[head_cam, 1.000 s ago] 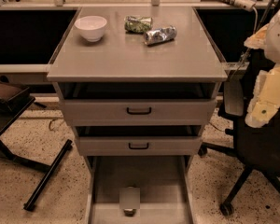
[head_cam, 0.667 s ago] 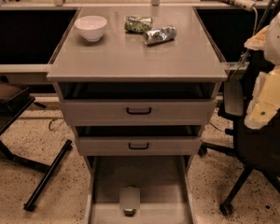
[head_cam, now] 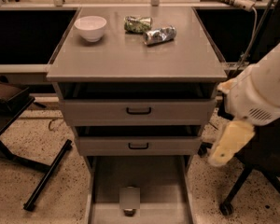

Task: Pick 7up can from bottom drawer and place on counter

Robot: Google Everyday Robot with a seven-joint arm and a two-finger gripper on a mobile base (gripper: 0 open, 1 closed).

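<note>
gripper (head_cam: 224, 148) has dropped lower and swung in toward the cabinet since a second ago, honestly can't tell what state it's in. 7up can (head_cam: 129, 199) sits in the bottom drawer (head_cam: 154, 181), down-left of it, well apart. counter (head_cam: 130, 55) is up-left.

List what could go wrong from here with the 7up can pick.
1. The end effector hangs right of the cabinet, outside the bottom drawer; coming in sideways it may clip the drawer's right wall.
2. The 7up can sits near the drawer's front; a nudge could shift it before the grasp.
3. The counter holds a white bowl, a green can and a silver can at its back; placing there may knock them.
</note>
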